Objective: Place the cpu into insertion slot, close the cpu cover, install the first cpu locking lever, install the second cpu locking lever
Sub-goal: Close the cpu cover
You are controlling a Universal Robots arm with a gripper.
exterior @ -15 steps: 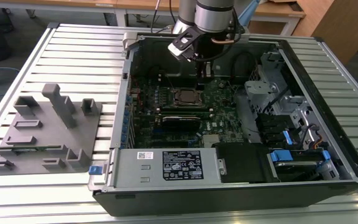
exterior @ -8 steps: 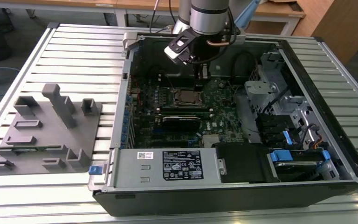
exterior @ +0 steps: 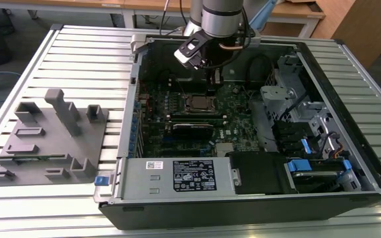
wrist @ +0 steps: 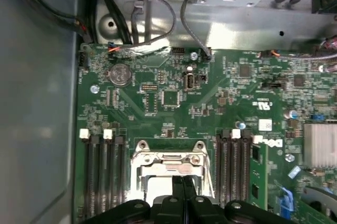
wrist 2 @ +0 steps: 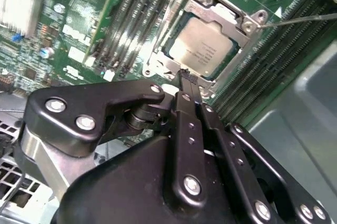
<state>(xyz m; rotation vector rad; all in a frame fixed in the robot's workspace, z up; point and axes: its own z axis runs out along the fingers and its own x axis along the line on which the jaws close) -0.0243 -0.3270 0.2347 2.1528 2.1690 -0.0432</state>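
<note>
Cpu (wrist 2: 202, 50) is seen seated flat in the socket of the motherboard (wrist: 210, 129), inside the opened computer case (exterior: 243, 213) that is laid on the slatted worktop (exterior: 78, 54). The cpu cover (wrist 2: 158, 66) is folded down around it, so the metal top is left exposed through the window. The gripper (wrist 2: 185, 79) is clenched on nothing, with its tip set at the cover's edge. The fingers are judged to be pressed together to form one narrow pushing point. A thin lever (wrist 2: 300, 19) is seen jutting from a socket corner, apparently unlatched.
</note>
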